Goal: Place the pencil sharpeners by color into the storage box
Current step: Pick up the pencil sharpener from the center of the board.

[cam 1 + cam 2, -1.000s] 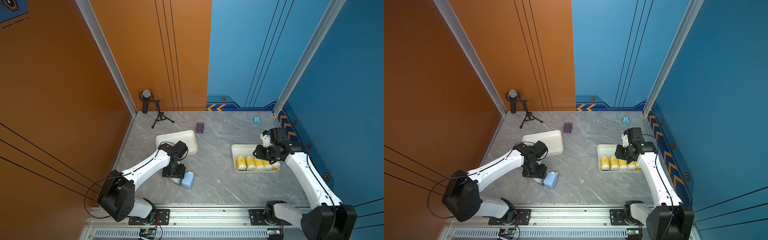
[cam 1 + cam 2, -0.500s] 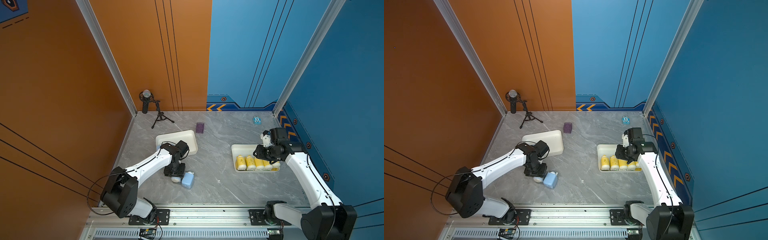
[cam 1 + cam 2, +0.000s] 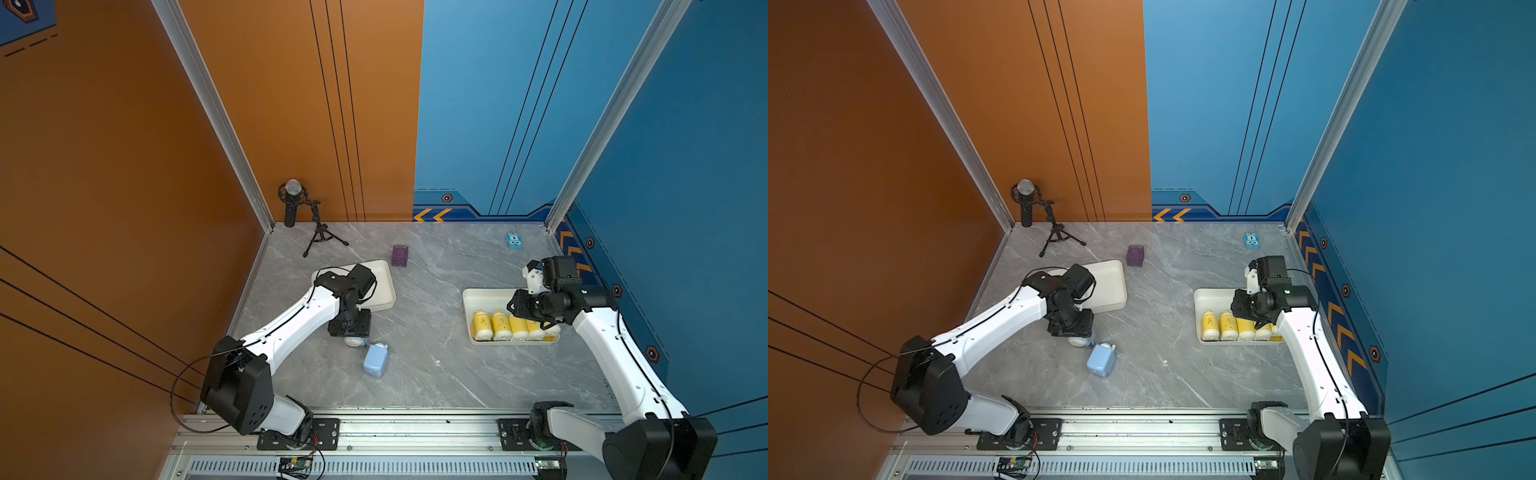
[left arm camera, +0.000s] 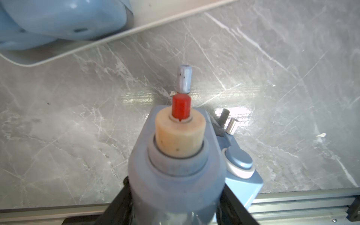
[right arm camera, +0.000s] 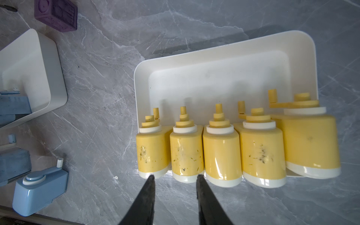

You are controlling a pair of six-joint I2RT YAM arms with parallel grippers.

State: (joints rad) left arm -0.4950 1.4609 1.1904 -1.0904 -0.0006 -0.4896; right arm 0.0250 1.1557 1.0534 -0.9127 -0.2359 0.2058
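Since a second ago my left gripper (image 4: 175,198) has narrowed to pinch a light blue squarish plastic pencil sharpener (image 4: 175,171), cream knob and red tip showing, beside the white plastic storage box (image 3: 386,291); my right gripper (image 5: 174,179) hangs spread by five rounded yellow sharpeners (image 5: 222,150).

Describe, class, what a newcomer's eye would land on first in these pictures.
Five yellow pencil sharpeners are lined up side by side in the white tray on the robot's right. The left pincer is clamped on a light blue pencil sharpener, and a second light blue sharpener lies close by on the grey marbled table.
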